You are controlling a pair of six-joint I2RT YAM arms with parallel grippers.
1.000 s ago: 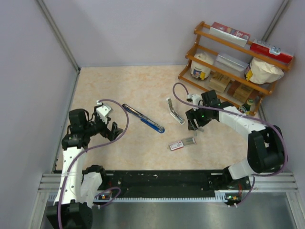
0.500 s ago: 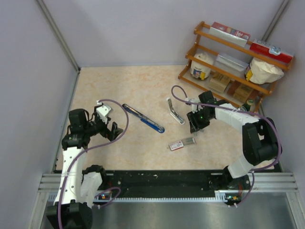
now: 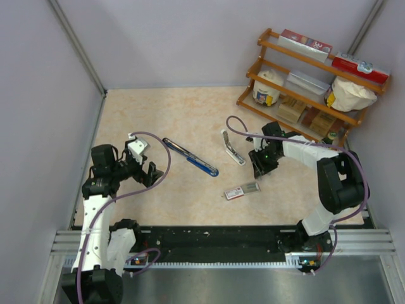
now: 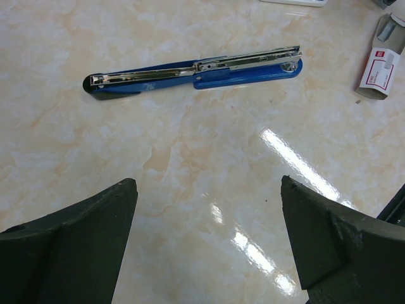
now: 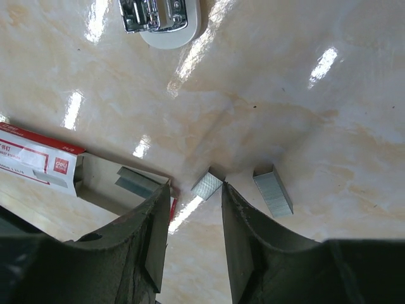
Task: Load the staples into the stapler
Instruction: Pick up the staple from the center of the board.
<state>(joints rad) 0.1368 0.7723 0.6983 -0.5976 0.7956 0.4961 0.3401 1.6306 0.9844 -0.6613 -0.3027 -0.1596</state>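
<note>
The blue stapler [image 3: 190, 158] lies opened out flat on the table, its metal channel facing up [image 4: 196, 68]. Two short strips of staples lie loose on the table: one [image 5: 209, 184] right at the tips of my right gripper [image 5: 195, 189], touching the right fingertip, the other [image 5: 273, 190] just to its right. The red-and-white staple box [image 5: 38, 164] lies with its tray [image 5: 136, 182] slid out, more staples in it. My right gripper [image 3: 260, 168] points down over the strips, its jaws narrowed but still apart. My left gripper [image 4: 207, 183] hangs wide open and empty, short of the stapler.
A white stapler [image 3: 232, 147] lies between the blue stapler and my right gripper, its head visible [image 5: 161, 18]. A wooden shelf [image 3: 310, 82] holding boxes and jars stands at the back right. Walls close off the left, back and right.
My right gripper has moved down onto the loose strips, and its jaws have narrowed. The left arm and the blue stapler have not moved.
</note>
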